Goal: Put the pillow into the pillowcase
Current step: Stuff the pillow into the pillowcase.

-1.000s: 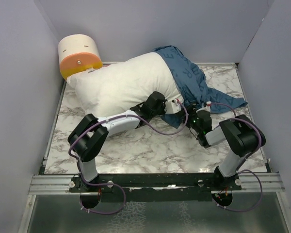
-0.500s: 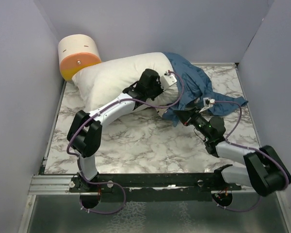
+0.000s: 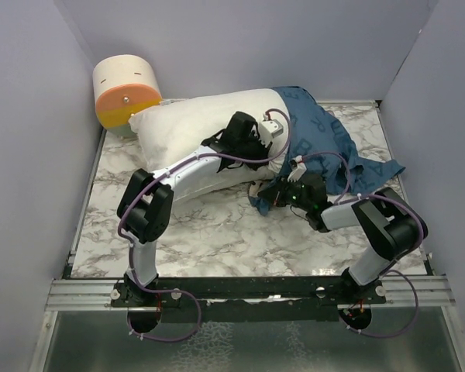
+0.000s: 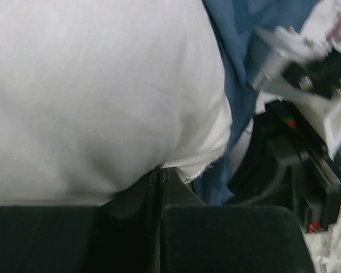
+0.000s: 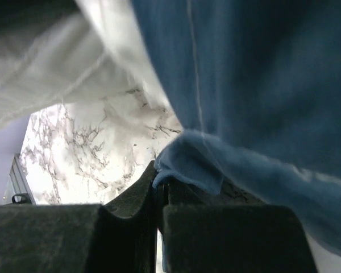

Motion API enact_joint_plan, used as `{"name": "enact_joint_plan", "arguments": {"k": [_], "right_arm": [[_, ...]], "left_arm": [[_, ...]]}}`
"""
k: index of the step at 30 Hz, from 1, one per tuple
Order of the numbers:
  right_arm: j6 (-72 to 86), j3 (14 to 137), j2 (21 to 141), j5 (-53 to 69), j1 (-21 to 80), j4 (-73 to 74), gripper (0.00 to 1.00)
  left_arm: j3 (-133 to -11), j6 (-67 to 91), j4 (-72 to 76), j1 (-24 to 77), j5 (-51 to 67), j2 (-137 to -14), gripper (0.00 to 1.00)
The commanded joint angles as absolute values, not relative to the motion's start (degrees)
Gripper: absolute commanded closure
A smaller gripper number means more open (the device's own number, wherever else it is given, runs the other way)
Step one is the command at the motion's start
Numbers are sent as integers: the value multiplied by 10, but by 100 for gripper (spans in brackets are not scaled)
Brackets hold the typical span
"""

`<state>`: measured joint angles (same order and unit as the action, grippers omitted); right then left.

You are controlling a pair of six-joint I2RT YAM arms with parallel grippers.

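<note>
Pillow [image 3: 194,128] position: it lies across the far left part of the marble table [image 3: 217,232]. Its left end is just beside the cream-and-orange cylinder [image 3: 125,89] in the far corner, and its right end is covered by the pillowcase [image 3: 318,132].

Left gripper [image 4: 161,173]: fingers pressed together, with the pillow's seamed lower edge pinched at their tips. The pillow bulges directly above and to the left of the fingers, and the blue fabric hangs just to the right.

Right gripper [image 5: 158,176]: fingers pressed together on a folded edge of the pillowcase. The rest of the blue fabric rises above and to the right of the tips. The pillow's white fabric is at the upper left, apart from the fingers.

View comparison:
- The overhead view shows the overall layout. The pillowcase is bunched over the pillow's right end and trails toward the right edge of the table. Both wrists are close together at the near side of that end. Only the right fingertip contact can be seen from there.
- The left wrist view shows the pinch on the pillow seam.
- The right wrist view shows the pinch on the blue fold, with bare marble below the raised fabric.
</note>
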<state>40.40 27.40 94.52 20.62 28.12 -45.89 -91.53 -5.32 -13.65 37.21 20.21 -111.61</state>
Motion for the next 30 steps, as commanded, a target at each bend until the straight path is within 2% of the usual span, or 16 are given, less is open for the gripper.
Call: {"name": "enact_joint_plan", "arguments": {"k": [1,6,11,16,20,23,25,29,30], "right_arm": [[403,291,906,229,265,-440,99],[315,430,765,204,262,-301,99],[289,532,705,269,262,-246,99],[313,464,708,319,263,-249,99],[325,368,784,346,263,-259,99],[339,303,811,308,258,-291,99],[336,286,810,298,248,-294,99],[319,292,786,274,235,-264,98],[316,294,780,268,233,-260,98]], "left_arm": [[-850,-19,-60,369,291,-1035,100],[-839,-10,-57,369,321,-987,100],[-872,-10,-69,369,314,-1009,100],[-881,24,-41,363,338,-1045,100],[-872,51,-11,363,359,-1057,100],[-860,50,-19,364,362,-1052,100],[-844,41,-34,361,348,-1034,91],[-807,28,-74,358,280,-961,54],[-799,31,-86,356,272,-937,49]]}}
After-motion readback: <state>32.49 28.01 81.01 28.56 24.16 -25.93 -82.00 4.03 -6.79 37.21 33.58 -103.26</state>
